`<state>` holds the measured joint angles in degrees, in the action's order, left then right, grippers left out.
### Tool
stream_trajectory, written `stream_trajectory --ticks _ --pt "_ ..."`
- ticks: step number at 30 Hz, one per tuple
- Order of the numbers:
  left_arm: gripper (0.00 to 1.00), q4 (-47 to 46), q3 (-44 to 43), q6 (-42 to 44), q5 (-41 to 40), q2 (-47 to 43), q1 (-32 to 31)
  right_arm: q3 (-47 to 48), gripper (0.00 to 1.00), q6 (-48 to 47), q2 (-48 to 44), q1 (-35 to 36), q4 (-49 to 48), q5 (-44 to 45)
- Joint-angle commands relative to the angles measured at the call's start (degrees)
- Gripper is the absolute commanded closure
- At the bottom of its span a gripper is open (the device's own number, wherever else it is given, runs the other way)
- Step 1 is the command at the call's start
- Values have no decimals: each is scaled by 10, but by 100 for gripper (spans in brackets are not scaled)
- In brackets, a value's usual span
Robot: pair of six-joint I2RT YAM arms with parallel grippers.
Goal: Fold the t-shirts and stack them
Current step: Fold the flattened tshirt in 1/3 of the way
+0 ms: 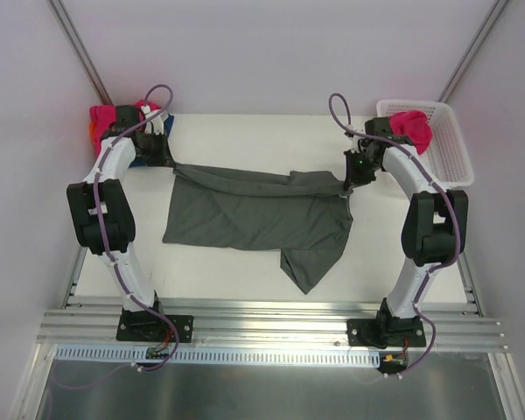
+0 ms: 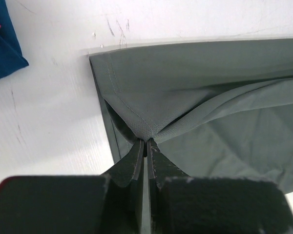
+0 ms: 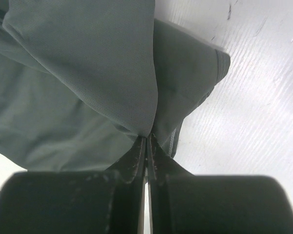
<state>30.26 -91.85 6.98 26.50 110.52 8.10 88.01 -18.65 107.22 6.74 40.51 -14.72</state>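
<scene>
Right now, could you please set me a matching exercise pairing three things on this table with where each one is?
Things:
1. grey t-shirt
2. blue t-shirt
3. white basket

Places:
A. at the far right of the table, with a pink t-shirt inside it
B. mid-table, pinched at either end by the left claw and the right claw
C. at the far left corner, gripped by neither claw

Pairs: 1-B; 2-C; 3-A

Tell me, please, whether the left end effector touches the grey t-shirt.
Touching: the left wrist view shows the left end effector pinching the grey t-shirt.
</scene>
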Motion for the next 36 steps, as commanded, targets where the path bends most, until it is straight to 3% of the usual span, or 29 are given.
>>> stream_trajectory --ticks 1,4,6,8,9,10,12,21,36 --pt "100 21 4 -14 11 5 3 -18 99 5 -32 3 1 -18" --pt "100 26 3 -15 5 11 3 -28 98 5 -35 6 -2 -20" --pt "92 29 -3 -20 1 16 3 -28 91 6 -34 8 -1 -25" --pt "62 34 -9 -34 -14 20 3 -24 82 6 -34 8 1 -31" --pt "31 36 -15 -36 -14 21 3 -22 81 6 -35 7 5 -33" --pt "19 38 -17 -40 -17 21 3 -19 81 5 -38 8 7 -32" --pt "1 39 -32 -55 -30 19 3 -15 70 4 -41 7 9 -32" --pt "1 42 -94 -68 5 42 -19 37 66 16 0 7 -3 -34" --pt "2 45 -83 -102 62 36 -36 186 64 52 173 13 4 -33"
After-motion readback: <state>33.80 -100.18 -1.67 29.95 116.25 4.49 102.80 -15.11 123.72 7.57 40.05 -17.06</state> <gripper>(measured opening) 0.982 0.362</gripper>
